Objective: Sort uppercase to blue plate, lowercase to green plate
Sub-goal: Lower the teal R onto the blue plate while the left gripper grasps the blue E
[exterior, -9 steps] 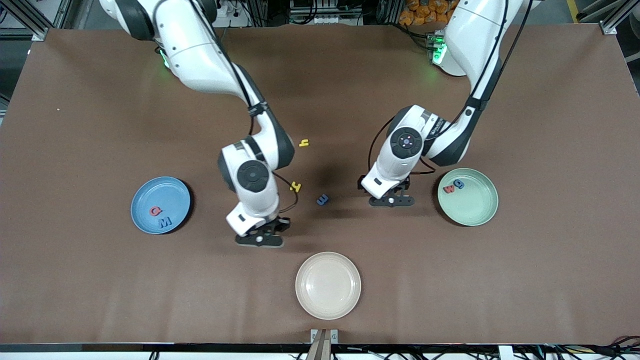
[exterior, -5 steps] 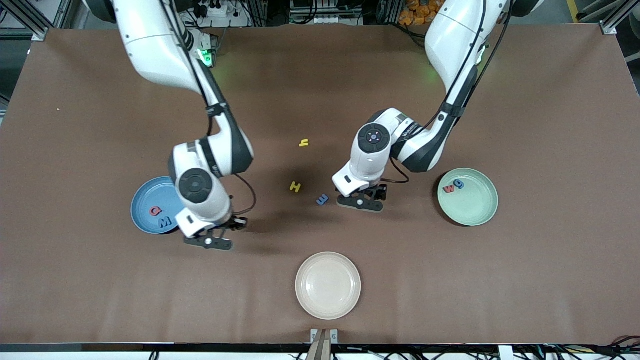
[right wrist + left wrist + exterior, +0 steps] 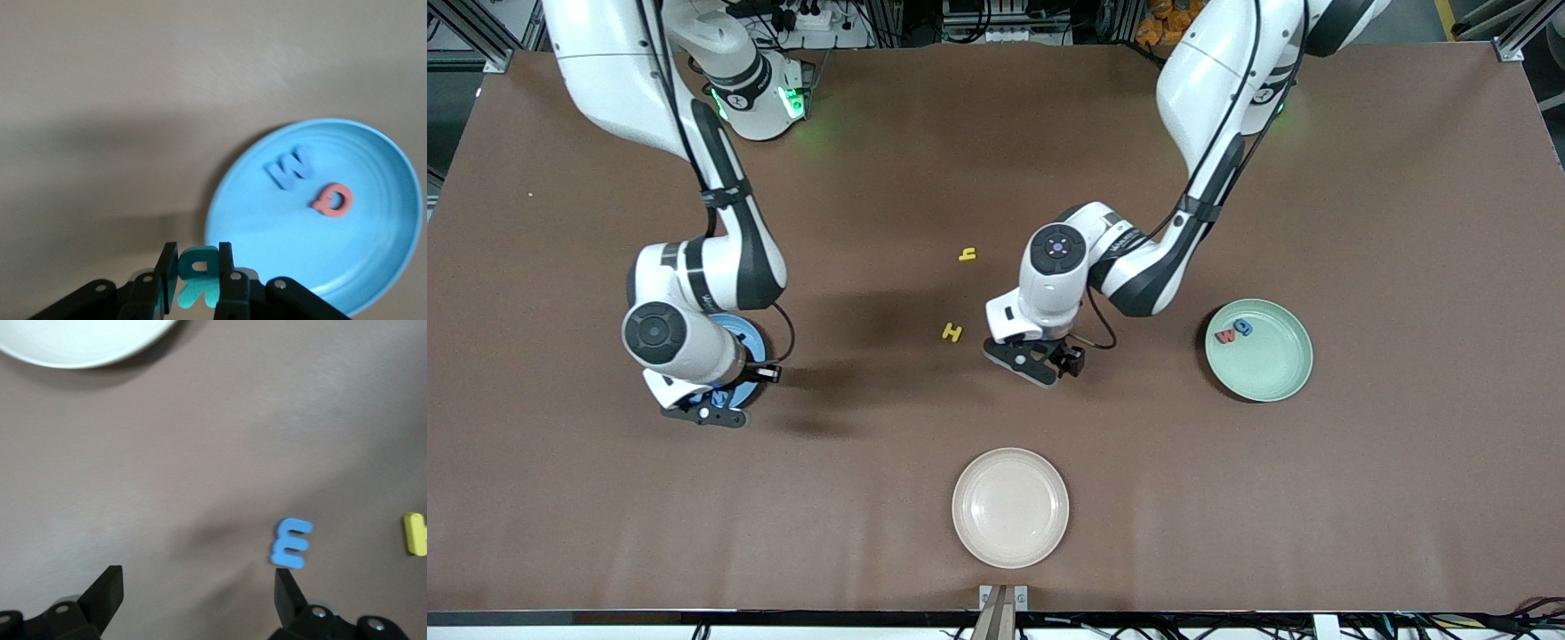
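My right gripper (image 3: pixel 703 413) is shut on the teal-green R (image 3: pixel 197 283) and holds it over the rim of the blue plate (image 3: pixel 752 343). In the right wrist view the blue plate (image 3: pixel 373 267) holds the blue M (image 3: pixel 290 167) and the red Q (image 3: pixel 331 199). My left gripper (image 3: pixel 1039 363) is open low over the table. The blue m (image 3: pixel 291 543) lies just off one fingertip (image 3: pixel 285 583), outside the gap. It is hidden in the front view. The green plate (image 3: pixel 1272 366) holds the red w (image 3: pixel 1225 336) and the blue g (image 3: pixel 1243 327). The yellow H (image 3: pixel 952 332) and the yellow h (image 3: pixel 967 254) lie mid-table.
A cream plate (image 3: pixel 1009 507) sits near the table's front edge, nearer the camera than the letters. Its rim also shows in the left wrist view (image 3: pixel 80 347). The yellow H shows at the edge of the left wrist view (image 3: pixel 415 533).
My right arm has carried the R from mid-table toward its own end, to the blue plate's rim. My left gripper has moved from beside the green plate to over the blue m.
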{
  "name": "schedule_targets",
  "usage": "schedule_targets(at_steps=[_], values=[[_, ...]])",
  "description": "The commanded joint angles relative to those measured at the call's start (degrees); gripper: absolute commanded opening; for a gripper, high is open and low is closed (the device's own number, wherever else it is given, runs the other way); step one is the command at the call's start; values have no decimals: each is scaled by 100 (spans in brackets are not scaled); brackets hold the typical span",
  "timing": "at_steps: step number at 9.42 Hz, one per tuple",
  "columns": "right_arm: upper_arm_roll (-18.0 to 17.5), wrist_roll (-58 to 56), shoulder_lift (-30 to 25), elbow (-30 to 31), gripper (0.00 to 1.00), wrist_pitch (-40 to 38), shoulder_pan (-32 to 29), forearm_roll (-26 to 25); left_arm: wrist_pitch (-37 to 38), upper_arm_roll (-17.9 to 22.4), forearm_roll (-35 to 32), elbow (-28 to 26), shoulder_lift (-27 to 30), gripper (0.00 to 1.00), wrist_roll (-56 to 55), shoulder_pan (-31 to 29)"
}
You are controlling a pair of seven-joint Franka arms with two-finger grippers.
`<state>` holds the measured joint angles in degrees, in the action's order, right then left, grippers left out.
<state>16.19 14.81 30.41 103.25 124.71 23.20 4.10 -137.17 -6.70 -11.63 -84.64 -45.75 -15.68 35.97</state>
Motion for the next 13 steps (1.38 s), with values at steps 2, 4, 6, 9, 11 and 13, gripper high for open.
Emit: schedule_targets(at_steps=[2,4,6,9,11,13], values=[[-746,-522,-439,591,10,36,-1156,-112,85,19,-85,606,-505,100,47,400],[-837,-523,-386,556,100,45,-1336,-112,50,19,72,607,-583,100,-110,446],[-837,-505,-378,486,100,36,-1319,-112,33,37,82,624,-671,100,-50,420],[-828,-426,-386,407,100,19,-1336,-112,6,37,143,1088,-1040,100,-128,419],[-828,-400,-378,371,100,27,-1336,-112,6,37,328,1134,-1067,93,-120,419],[-828,-295,-377,327,100,19,-1292,-103,6,37,346,1134,-1076,67,-120,411]])
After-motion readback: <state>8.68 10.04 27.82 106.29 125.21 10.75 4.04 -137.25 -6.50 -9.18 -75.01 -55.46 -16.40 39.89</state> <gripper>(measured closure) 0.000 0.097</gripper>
